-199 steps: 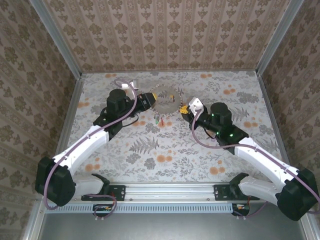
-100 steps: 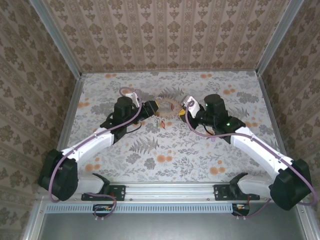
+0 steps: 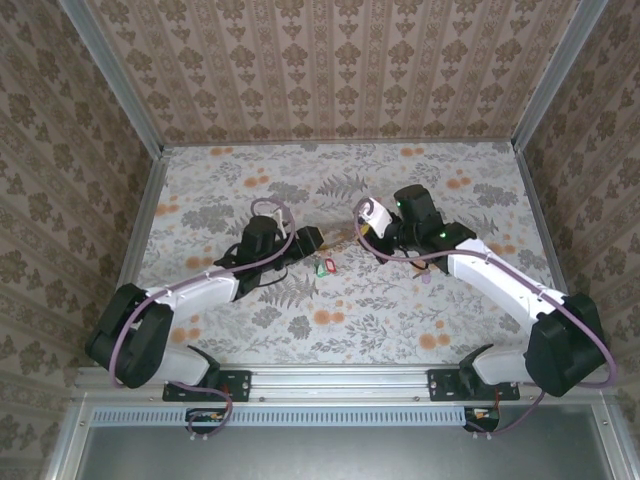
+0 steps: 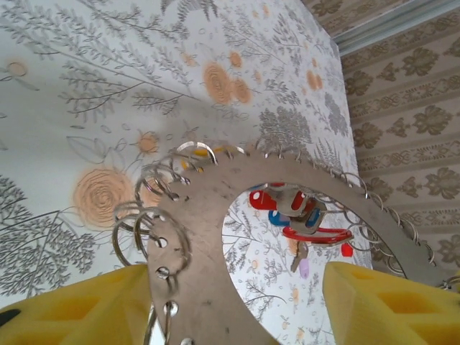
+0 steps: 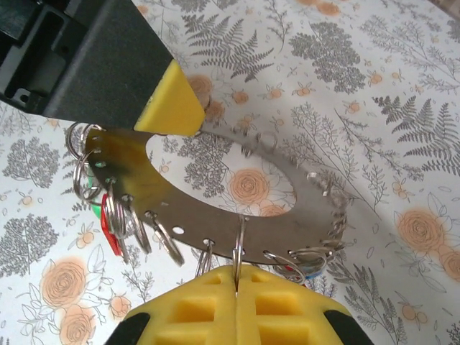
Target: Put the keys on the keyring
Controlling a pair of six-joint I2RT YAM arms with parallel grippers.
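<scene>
**A:** Keyring point(image 5: 133, 172), a wide flat silvery metal hoop punched with holes and hung with small wire split rings point(image 5: 165, 243): held up over the middle of the floral-print table point(image 3: 350, 300), between the two grippers. Any advice for this step?

**B:** Looks like a change of grip. Right gripper point(image 5: 236, 287) at the hoop's 6 o'clock in its own view, yellow foam pads point(image 5: 187, 309) pressed together at the rim, apparently pinching one split ring. Keep that pinch firm and the keyring level. Left gripper point(image 4: 233, 305) at 9 o'clock of the hoop in the top view, jaws spread wide, hoop standing between the pads, unpinched. Before closing there, aim for bare metal between the holes, clear of the wire loops. Move slowly, to avoid jolting the keys.

**A:** And the count?

**B:** One keyring. Two grippers. Split rings: more than a dozen along the rim, too overlapped for an exact tally. Small silver keys with coloured plastic heads point(image 3: 320, 267): bunched at the hoop's 6 o'clock in the top view, nearer the left gripper. Red, green, blue and purple heads visible, so at least four. True number impossible to tell, likewise whether hanging or lying.
</scene>
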